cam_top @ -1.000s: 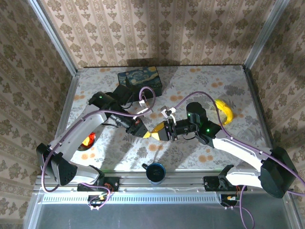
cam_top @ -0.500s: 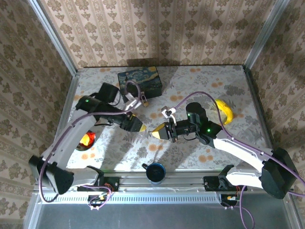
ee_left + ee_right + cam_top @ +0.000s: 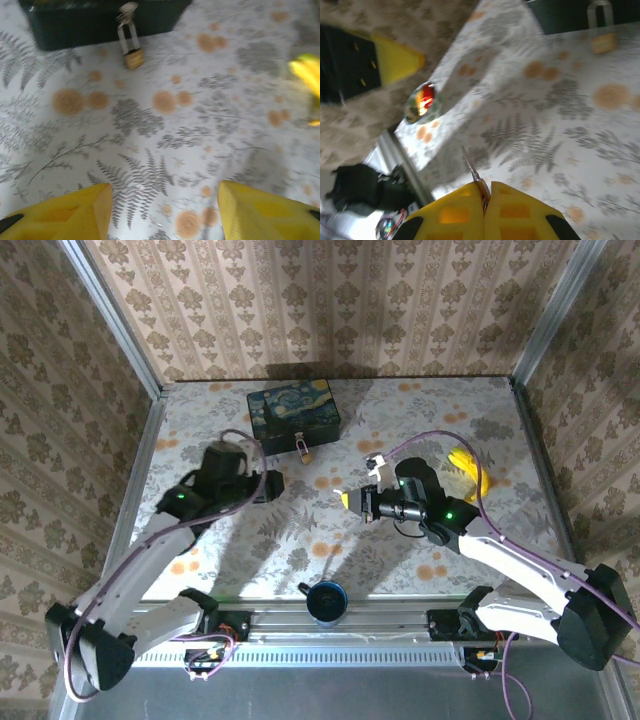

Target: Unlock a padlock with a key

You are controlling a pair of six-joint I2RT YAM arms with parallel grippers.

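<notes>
The right gripper [image 3: 486, 194] is seen with its blocky yellow fingers pressed together on a thin, flat silver key [image 3: 471, 169], whose blade juts out beyond the tips. The left gripper [image 3: 164, 202] is spread apart above the fern-printed table surface [image 3: 200, 130], with nothing between its wedge-shaped yellow fingers. Farther off, the small brass-coloured padlock [image 3: 133, 58] is laid on the surface, its slim silver shackle reaching up to the front edge of the dark blue painted box [image 3: 90, 22].
</notes>
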